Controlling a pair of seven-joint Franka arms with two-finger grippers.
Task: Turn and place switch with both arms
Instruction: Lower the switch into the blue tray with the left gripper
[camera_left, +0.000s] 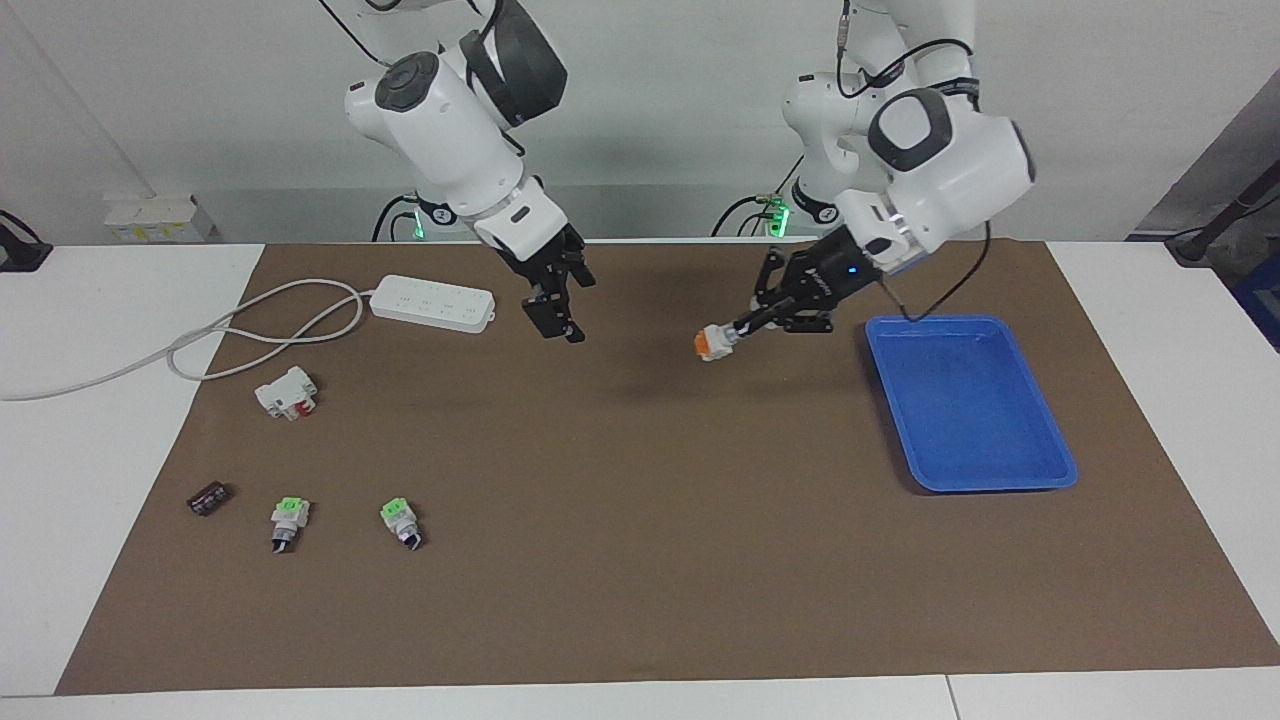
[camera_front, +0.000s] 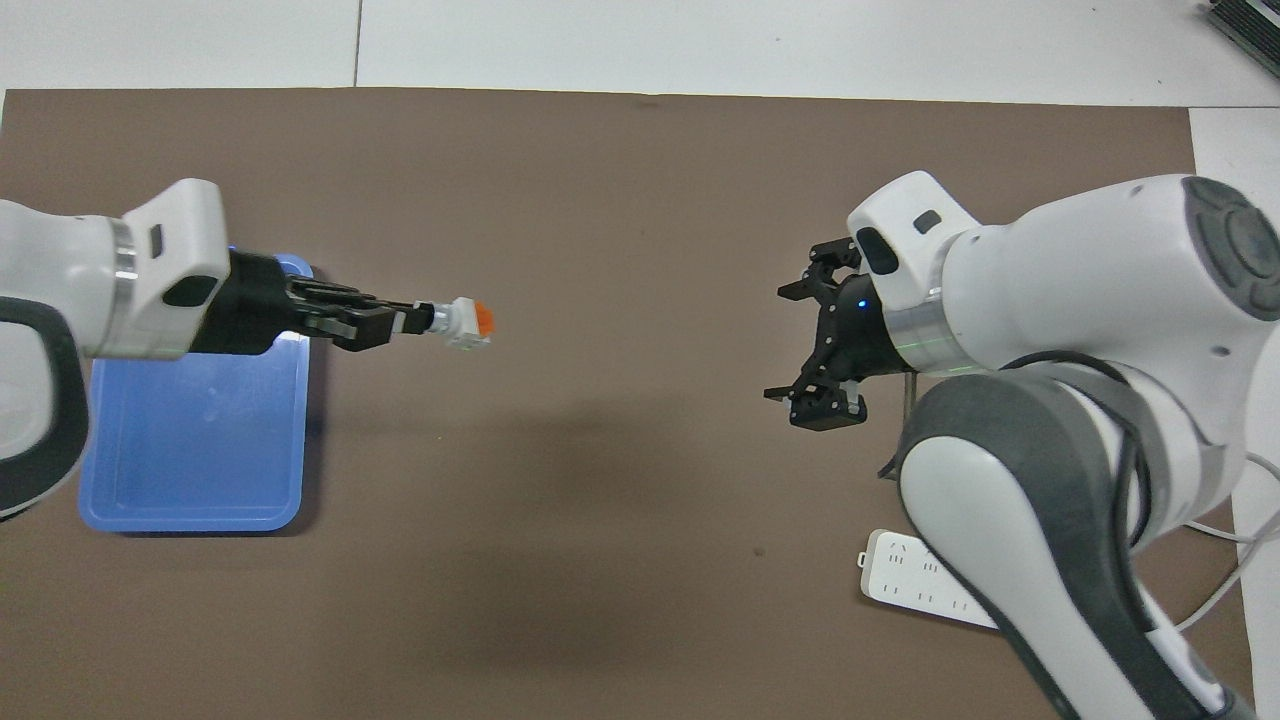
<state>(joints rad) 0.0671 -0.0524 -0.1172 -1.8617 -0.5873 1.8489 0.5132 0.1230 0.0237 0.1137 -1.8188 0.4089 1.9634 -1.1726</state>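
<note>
Left gripper (camera_left: 738, 328) pinches only the switch's narrow back end while right gripper (camera_left: 556, 312) hangs wide: you risk a mid-air drop.

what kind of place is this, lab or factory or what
Most likely a robotics lab or test bench, not a factory line. Two white arms work at a white table covered by a brown mat; the left gripper holds the switch, and a power strip lies loosely on the mat.
</note>
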